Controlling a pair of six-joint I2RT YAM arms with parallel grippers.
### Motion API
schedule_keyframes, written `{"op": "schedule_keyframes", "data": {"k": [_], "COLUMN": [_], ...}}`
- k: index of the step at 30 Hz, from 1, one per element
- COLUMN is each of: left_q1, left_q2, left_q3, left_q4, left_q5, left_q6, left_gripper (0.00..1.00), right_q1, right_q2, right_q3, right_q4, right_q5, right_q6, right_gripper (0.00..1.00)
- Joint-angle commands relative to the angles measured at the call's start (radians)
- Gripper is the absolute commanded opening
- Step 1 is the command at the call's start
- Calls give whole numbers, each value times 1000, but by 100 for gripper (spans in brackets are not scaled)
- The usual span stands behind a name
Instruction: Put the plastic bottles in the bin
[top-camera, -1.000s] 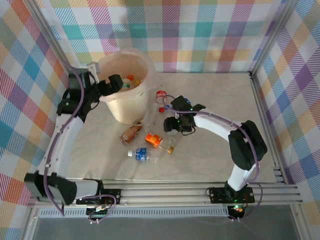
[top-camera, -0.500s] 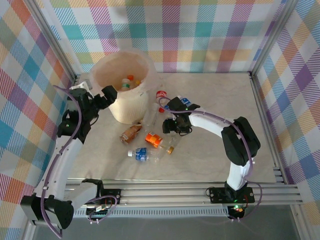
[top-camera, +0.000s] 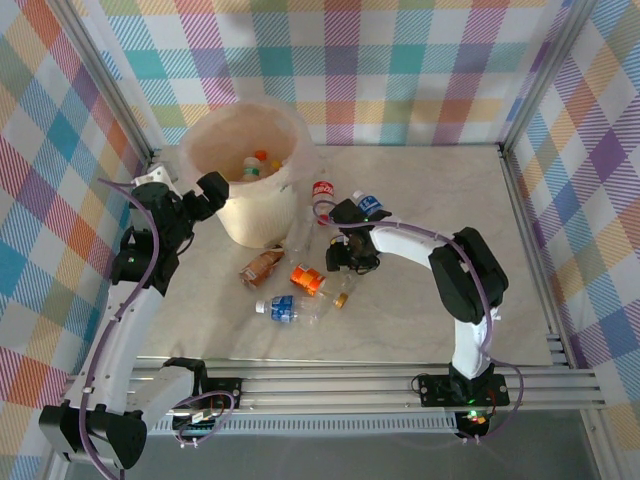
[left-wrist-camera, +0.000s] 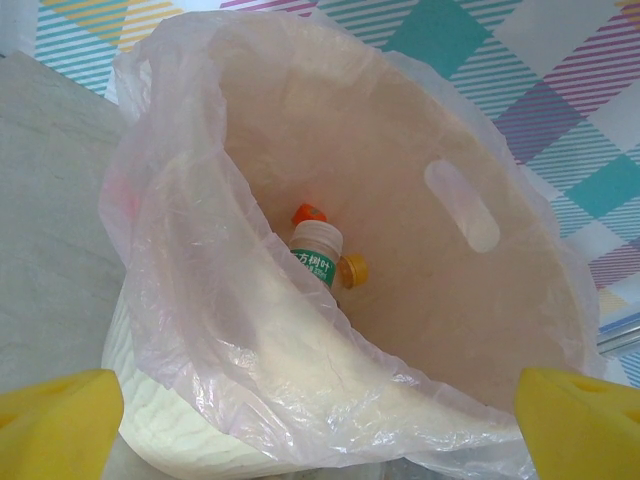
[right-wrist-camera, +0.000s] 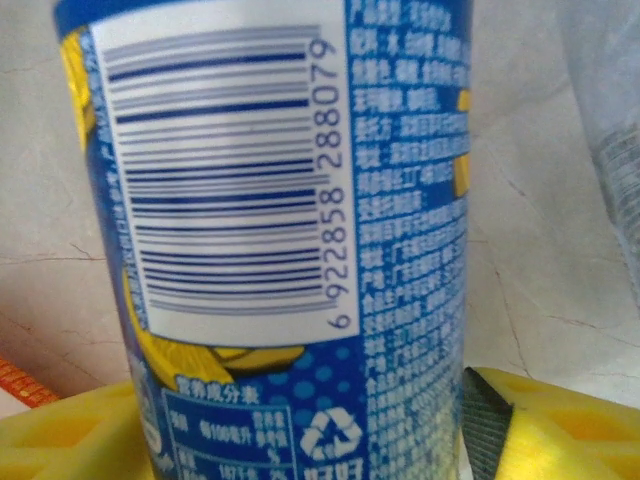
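The left arm (top-camera: 125, 330) and right arm (top-camera: 410, 240) are smooth white links joined by black joint housings, each trailed by a loose purple cable (top-camera: 158, 245). Their pincer fingers (left-wrist-camera: 55, 425) are bright yellow blocks; a green light (top-camera: 470, 412) glows at the right base.

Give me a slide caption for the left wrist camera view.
Left arm's jaws spread wide before the bag-lined bin, a few capped bottles lying inside.
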Motion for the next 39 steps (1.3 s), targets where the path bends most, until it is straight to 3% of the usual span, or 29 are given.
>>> {"op": "schedule_keyframes", "data": {"k": [1,11,25,32,39], "left_q1": [-2,-2,-23,-173,-360], "left_q2": [-20,-22,-29,41,205], "left_q3": [-2,4,3,17,96], "left_q4": [23,19,107,213,274], "left_q5": [-16,-8,148,203,235], "left_q6": [-10,-10,-46,-39,-17], "left_gripper": [100,100,100,100,100], "right_q1": [8,19,31,33,37], "right_q2": [17,-68,-339,-523,-672], "right_q3": [26,16,-59,-175,-284], "right_q4": [-7,-16,35,180,318], "right_q5": [10,28,31,-3,-61], "right_q6": [-15,-27,-35,-85,-145], "right_gripper": [67,52,48,46,46]}}
